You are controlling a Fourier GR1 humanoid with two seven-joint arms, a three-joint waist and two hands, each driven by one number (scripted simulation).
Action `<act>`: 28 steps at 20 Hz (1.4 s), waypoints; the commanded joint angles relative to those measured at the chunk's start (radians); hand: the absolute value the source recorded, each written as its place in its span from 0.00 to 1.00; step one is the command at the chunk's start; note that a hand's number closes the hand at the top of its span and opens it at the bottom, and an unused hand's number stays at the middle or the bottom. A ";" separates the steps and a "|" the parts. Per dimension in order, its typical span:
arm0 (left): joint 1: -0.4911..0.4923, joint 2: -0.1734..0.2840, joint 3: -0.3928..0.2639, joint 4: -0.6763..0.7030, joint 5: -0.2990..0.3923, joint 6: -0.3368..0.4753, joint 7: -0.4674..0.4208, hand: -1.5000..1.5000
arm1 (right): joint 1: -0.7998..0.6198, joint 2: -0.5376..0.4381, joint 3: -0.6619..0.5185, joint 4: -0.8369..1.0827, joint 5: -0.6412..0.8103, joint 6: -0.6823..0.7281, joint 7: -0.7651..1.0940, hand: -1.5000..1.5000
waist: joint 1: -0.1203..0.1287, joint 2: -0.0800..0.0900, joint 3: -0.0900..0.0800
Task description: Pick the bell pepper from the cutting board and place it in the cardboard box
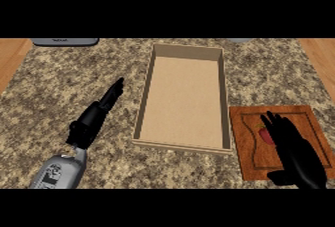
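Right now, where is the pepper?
The bell pepper lies on the cutting board, right of the cardboard box, beside the right hand.

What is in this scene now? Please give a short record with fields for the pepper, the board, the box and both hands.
bell pepper: red, on the cutting board, partly hidden by the right hand
cutting board: brown, right of the cardboard box
cardboard box: open, nothing inside
right hand: over the board, fingers straight, beside the pepper
left hand: over the counter, left of the box, fingers straight, holding nothing
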 commanded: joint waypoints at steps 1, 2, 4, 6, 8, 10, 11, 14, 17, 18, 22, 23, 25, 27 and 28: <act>-0.008 -0.068 -0.007 0.052 -0.062 0.025 -0.034 0.50 | 0.036 0.017 0.000 -0.054 0.033 0.049 0.017 0.00 | -0.003 0.000 0.000; 0.005 -0.031 0.030 0.003 -0.024 -0.037 -0.003 0.50 | -0.041 0.025 -0.038 0.046 0.011 0.056 -0.019 0.00 | 0.001 0.000 0.000; -0.007 -0.010 0.044 -0.082 -0.015 -0.040 0.078 0.50 | 0.010 0.032 -0.010 0.050 0.054 0.022 -0.013 0.00 | 0.000 -0.001 0.000; -0.012 -0.022 0.066 -0.040 -0.019 -0.057 0.069 0.50 | -0.036 0.006 -0.077 0.074 0.009 0.066 -0.052 0.00 | 0.000 0.000 0.000; 0.010 -0.075 0.035 -0.025 -0.077 -0.020 0.024 0.50 | -0.062 0.064 -0.039 0.080 0.073 0.081 0.008 0.00 | 0.000 0.000 0.000; 0.015 -0.093 0.027 0.029 -0.091 -0.014 -0.019 0.50 | -0.115 0.054 -0.083 0.218 0.052 0.013 -0.064 0.00 | 0.001 0.001 0.000; 0.008 -0.021 0.092 -0.033 -0.031 -0.099 0.032 0.50 | -0.072 0.052 -0.071 0.147 0.068 0.041 -0.044 0.00 | 0.001 0.000 0.000; 0.026 -0.061 0.069 -0.037 -0.068 -0.072 0.014 0.50 | -0.098 0.053 -0.106 0.277 0.060 -0.030 -0.113 0.00 | 0.002 0.000 0.000; -0.018 -0.048 0.120 0.041 -0.043 -0.109 -0.018 0.50 | -0.076 0.062 -0.078 0.186 0.112 0.023 -0.050 0.00 | -0.002 0.000 0.000; 0.016 -0.068 0.083 -0.070 -0.059 -0.089 0.046 0.50 | -0.115 0.090 -0.081 0.290 0.138 -0.049 -0.054 0.00 | 0.003 0.000 0.000; 0.032 -0.078 0.070 -0.095 -0.073 -0.086 0.079 0.50 | -0.182 0.090 -0.120 0.418 0.148 -0.095 -0.067 0.00 | 0.007 0.000 0.001; -0.011 -0.088 0.085 -0.047 -0.072 -0.088 0.067 0.50 | -0.134 0.085 -0.116 0.347 0.150 -0.086 -0.060 0.00 | 0.001 0.000 0.000; -0.012 -0.100 0.077 0.017 -0.114 -0.061 -0.021 0.50 | -0.191 0.101 -0.111 0.471 0.168 -0.129 -0.086 0.00 | 0.003 0.002 0.001; -0.010 -0.105 0.082 0.035 -0.112 -0.067 -0.025 0.50 | -0.157 0.078 -0.120 0.377 0.135 -0.054 -0.094 1.00 | -0.002 0.001 0.000; 0.006 -0.109 0.073 -0.054 -0.098 -0.066 0.063 0.50 | -0.199 0.114 -0.106 0.435 0.167 -0.066 -0.060 1.00 | 0.005 0.001 0.000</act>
